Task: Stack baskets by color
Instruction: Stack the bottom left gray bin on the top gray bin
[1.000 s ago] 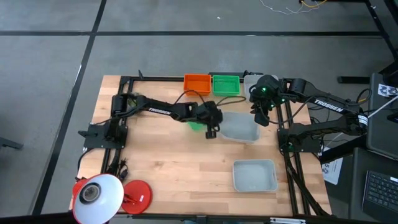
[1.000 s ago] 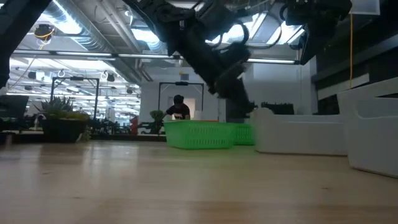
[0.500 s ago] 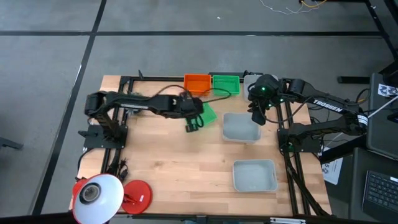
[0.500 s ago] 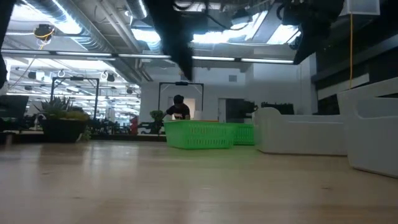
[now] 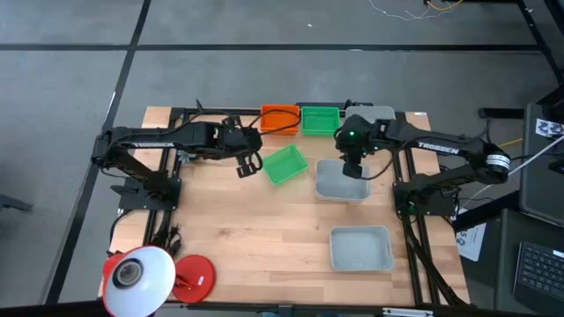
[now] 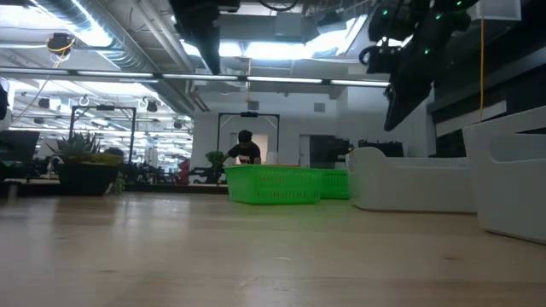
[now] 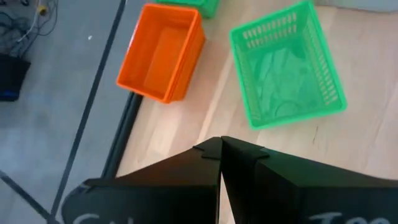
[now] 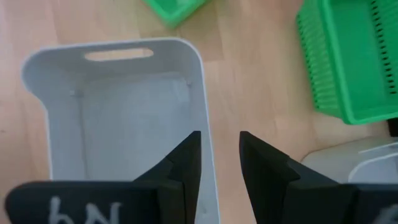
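A green basket (image 5: 285, 164) (image 7: 286, 65) (image 6: 273, 184) rests flat on its bottom mid-table. My left gripper (image 5: 248, 165) (image 7: 221, 155) hangs shut just left of it, raised, touching nothing. An orange basket (image 5: 280, 117) (image 7: 163, 53) and a second green basket (image 5: 320, 119) sit at the far edge. My right gripper (image 5: 353, 170) (image 8: 219, 152) is open above a grey-white basket (image 5: 339, 185) (image 8: 112, 118). One finger is over the inside and one over the outside of its side wall (image 8: 200, 81), and I see no touch.
Another grey-white basket (image 5: 360, 247) sits near the front right, and a third one (image 5: 377, 112) is at the far right corner. A red-and-white lamp (image 5: 145, 273) stands at the near left corner. Bare wood lies across the table's middle and near side.
My left gripper has drawn back from the green basket toward the table's left edge and has risen, staying shut. The basket now shows uncovered on the table. My right gripper has come down and a little leftward over the grey-white basket's wall, staying open.
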Controlling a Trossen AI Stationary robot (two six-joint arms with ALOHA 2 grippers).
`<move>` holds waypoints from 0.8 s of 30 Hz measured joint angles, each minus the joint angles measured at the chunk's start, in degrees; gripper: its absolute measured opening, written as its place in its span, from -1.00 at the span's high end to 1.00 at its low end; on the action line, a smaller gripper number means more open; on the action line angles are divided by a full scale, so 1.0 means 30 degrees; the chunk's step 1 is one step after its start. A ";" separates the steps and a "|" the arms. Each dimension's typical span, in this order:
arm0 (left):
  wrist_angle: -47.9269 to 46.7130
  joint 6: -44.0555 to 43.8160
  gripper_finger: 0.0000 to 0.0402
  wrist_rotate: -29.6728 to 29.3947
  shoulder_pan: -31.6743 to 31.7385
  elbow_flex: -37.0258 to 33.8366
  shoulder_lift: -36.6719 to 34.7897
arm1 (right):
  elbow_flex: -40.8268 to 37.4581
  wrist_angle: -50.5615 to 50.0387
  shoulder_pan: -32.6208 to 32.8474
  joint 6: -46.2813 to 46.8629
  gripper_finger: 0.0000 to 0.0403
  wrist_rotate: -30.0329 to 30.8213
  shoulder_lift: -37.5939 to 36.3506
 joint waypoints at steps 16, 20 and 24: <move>-0.2222 -0.1567 1.00 -0.0697 0.0036 -0.1955 -0.0277 | 0.0000 0.0284 -0.0007 -0.1064 0.46 -0.0013 0.3781; -0.0539 -0.1996 1.00 -0.0429 0.0042 -0.4205 -0.0844 | 0.0000 0.0317 -0.0036 -0.1064 0.46 -0.0007 0.4390; 0.3181 -0.2262 1.00 0.1638 0.0372 -0.7464 -0.1378 | 0.0000 0.0507 -0.0036 -0.1006 0.46 -0.0005 0.5170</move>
